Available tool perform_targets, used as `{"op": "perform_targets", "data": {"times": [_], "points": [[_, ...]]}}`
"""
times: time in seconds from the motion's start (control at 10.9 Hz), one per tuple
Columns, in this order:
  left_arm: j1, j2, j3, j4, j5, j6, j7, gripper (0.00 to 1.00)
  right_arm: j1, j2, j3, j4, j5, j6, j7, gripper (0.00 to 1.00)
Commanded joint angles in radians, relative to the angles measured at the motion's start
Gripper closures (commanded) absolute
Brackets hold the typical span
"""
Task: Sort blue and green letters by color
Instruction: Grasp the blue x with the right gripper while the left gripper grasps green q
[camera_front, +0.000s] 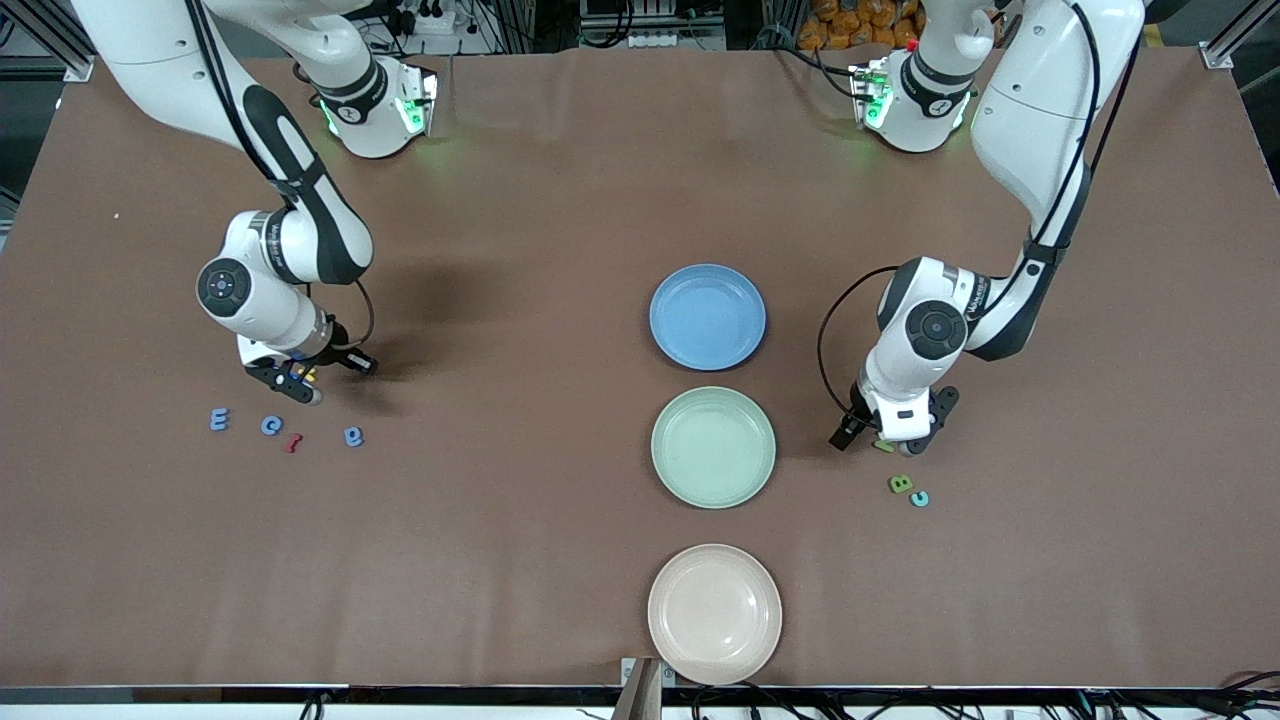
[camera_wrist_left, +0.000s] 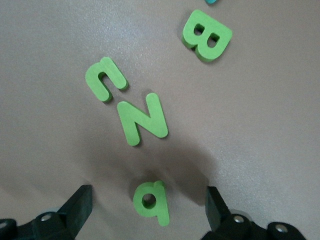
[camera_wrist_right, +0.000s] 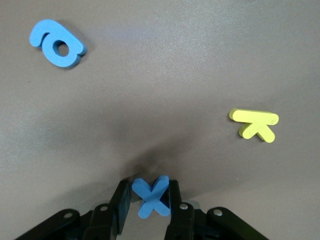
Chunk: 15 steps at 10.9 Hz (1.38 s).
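Now blue x (camera_wrist_right: 152, 196) between right gripper (camera_wrist_right: 150, 200) fingers (pinched).

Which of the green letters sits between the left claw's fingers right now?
The green letter shaped like a q, flat on the table between the open left claw. The N and B lie clear of it.

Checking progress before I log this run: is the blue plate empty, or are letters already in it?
Empty. The front view shows the blue plate bare inside, with no letters on it; the blue letters lie on the table toward the right arm's end.
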<state>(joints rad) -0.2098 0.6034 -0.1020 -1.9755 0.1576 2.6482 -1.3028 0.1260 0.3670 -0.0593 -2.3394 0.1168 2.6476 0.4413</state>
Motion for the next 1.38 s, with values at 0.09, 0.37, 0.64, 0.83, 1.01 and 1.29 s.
{"op": "perform_targets", "data": {"times": [0.09, 0.37, 0.64, 0.83, 1.01, 1.29], "points": [[-0.006, 0.010, 0.008, 0.020, 0.036, 0.010, -0.038, 0.00, -0.016, -0.028, 0.019, -0.047, 0.018, 0.008, 0.005, 0.77], [-0.010, 0.010, 0.007, 0.032, 0.036, 0.009, -0.062, 0.00, -0.014, -0.071, 0.019, -0.041, 0.017, -0.035, -0.016, 0.95], [-0.011, 0.010, 0.007, 0.032, 0.037, 0.009, -0.066, 0.00, 0.015, -0.164, 0.019, 0.011, 0.015, -0.177, -0.133, 1.00], [-0.023, 0.018, 0.008, 0.030, 0.046, 0.009, -0.066, 0.71, 0.116, -0.169, 0.018, 0.072, 0.006, -0.233, -0.165, 1.00], [-0.023, 0.019, 0.008, 0.027, 0.046, 0.009, -0.066, 1.00, 0.220, -0.155, 0.018, 0.127, 0.007, -0.235, -0.151, 1.00], [-0.023, 0.015, 0.007, 0.030, 0.045, 0.009, -0.105, 1.00, 0.390, -0.090, 0.019, 0.222, 0.018, -0.233, -0.138, 1.00]]}}
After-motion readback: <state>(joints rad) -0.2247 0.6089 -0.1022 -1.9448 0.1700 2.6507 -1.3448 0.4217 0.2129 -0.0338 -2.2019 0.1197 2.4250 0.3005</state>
